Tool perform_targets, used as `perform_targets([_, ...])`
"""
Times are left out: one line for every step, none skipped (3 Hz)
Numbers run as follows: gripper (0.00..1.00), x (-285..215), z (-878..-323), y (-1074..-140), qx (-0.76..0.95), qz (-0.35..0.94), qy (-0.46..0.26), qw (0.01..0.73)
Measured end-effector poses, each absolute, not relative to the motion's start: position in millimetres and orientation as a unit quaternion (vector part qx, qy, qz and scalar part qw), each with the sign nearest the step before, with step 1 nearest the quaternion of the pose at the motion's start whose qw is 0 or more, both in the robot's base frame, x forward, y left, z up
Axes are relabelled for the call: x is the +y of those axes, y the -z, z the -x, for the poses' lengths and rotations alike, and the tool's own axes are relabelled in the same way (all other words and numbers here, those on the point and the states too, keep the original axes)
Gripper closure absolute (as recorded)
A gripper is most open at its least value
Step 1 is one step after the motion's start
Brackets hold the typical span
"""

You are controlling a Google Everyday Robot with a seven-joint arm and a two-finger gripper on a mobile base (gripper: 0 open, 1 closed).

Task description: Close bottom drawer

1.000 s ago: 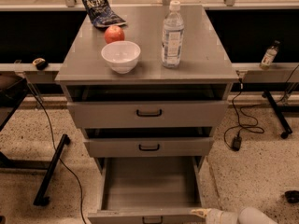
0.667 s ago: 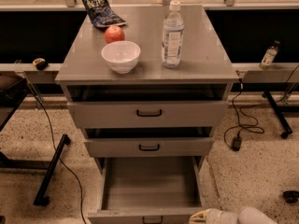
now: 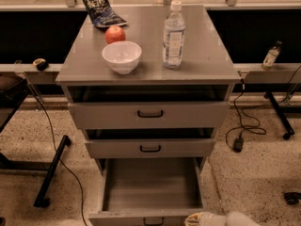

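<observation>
Sitting pulled far out at the near bottom of the cabinet, the bottom drawer (image 3: 150,187) is seen as a deep grey metal box with nothing in it. It is judged to be stiff and hard, not very heavy, and likely to slide straight in when pushed. Its thin front, by the small black handle (image 3: 154,221), is thought the best spot to be pushed. The hand (image 3: 201,219) is found low at the near right, just beside the drawer's front corner. Whether it is spread apart or pressed together cannot be told. A bowl (image 3: 122,55), an apple (image 3: 115,34), a bottle (image 3: 173,34) and a snack bag (image 3: 103,11) are set on the tabletop (image 3: 207,55), so a hard slam should be avoided. A speckled floor (image 3: 254,173) with cables (image 3: 242,126) is seen around.
</observation>
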State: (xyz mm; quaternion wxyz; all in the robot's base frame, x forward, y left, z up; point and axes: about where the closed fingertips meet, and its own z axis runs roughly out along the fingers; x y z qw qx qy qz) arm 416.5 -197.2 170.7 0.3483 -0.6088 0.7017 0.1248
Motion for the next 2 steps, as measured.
perform_targets([1.0,-196,-424,-144,0.718,0.596,-0.121,0.339])
perform_targets([1.0,-191,-436,-135,0.722,0.578,-0.128,0.358])
